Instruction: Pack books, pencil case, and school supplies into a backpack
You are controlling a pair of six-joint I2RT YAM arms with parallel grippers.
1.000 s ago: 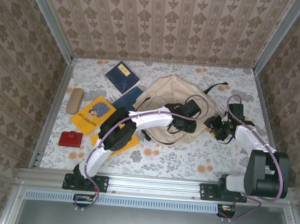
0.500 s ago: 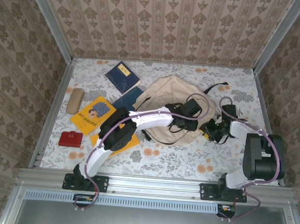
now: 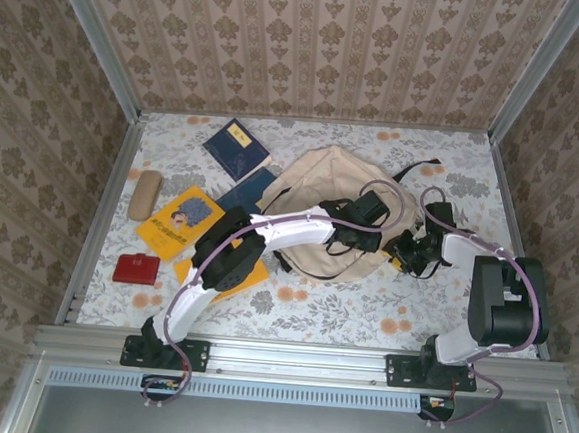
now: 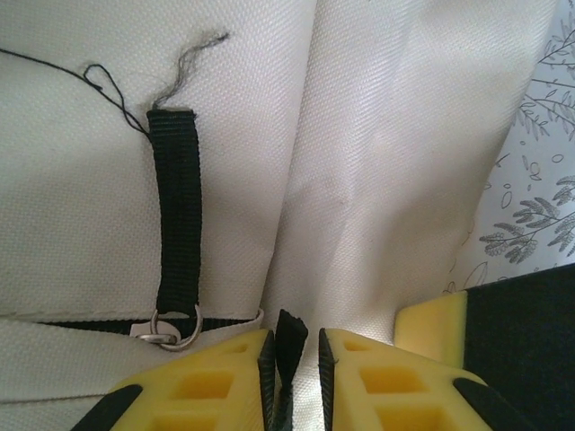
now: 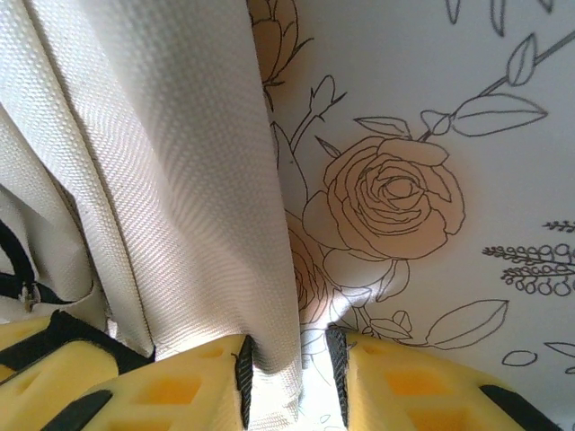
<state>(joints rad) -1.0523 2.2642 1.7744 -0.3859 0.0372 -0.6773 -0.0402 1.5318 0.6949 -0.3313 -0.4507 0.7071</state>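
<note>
Backpack is lying on the table, and both arms are poised at its near right edge. The left gripper is closing its still-open jaws on a black webbing tab, while the right gripper is straddling a narrow fold of beige cloth. Holds this thin would be risking a slip, I judge, or dragging the whole bag instead of opening it. Farther left, the books and pencil case are lying unpacked. A sliding bag could be shoving the navy book just beside it.
</note>
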